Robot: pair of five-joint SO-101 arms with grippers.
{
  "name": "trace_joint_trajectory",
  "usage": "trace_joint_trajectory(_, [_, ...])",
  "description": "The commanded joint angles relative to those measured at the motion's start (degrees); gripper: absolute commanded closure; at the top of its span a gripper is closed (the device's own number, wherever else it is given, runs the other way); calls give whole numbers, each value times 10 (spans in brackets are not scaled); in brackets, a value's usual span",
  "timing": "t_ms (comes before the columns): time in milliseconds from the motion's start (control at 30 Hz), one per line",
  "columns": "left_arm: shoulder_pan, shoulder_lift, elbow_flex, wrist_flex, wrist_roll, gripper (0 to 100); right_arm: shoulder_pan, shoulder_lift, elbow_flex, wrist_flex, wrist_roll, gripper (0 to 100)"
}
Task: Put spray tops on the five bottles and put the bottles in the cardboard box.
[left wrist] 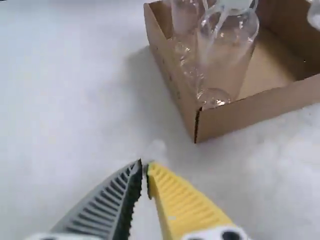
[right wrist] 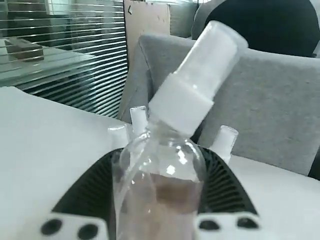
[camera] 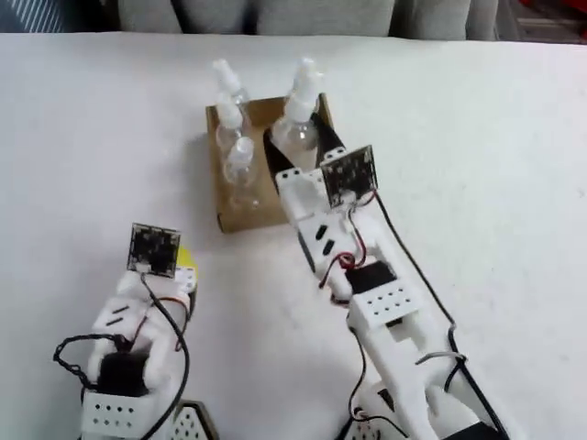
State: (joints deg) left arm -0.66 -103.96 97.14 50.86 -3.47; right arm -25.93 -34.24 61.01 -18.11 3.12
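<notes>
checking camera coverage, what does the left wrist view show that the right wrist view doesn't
Left wrist view: the left gripper, grey and yellow, shut above the white table, and a corner of the cardboard box with clear bottles standing inside.
Right wrist view: the right gripper shut on a tilted capped bottle, with grey chairs and blinds behind.
Both: the table, and the boxed bottles, whose spray tops rise behind the capped bottle in the right wrist view.
</notes>
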Motion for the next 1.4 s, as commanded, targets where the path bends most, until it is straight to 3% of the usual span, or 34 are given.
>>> trace_joint_trajectory(0, [35,-8,-2,-76,38,978,-6,1,-46,23,-39,984])
trace_joint_trajectory(133, [63,-8,-23,-98,135,979,-1,0,-71,82,-57,984])
trace_joint_trajectory(300, [179,-8,-41,-98,139,979,-1,-53,-85,174,-103,984])
trace_joint_trajectory(600, [394,-8,-69,-105,139,979,0,-147,-82,262,-105,984])
trace_joint_trajectory(700, [442,-8,-48,-141,138,979,-6,-153,-74,293,-106,984])
trace_joint_trajectory(833, [446,-8,-2,-227,137,979,-20,-192,-46,318,-106,984])
trace_joint_trajectory(1000, [448,-8,-3,-222,139,979,-44,-257,-4,331,-105,984])
trace_joint_trajectory(1167, [445,-8,-2,-223,137,979,-92,-305,0,422,-101,985])
trace_joint_trajectory(1367, [445,-8,-2,-221,136,979,-87,-320,0,463,-76,985])
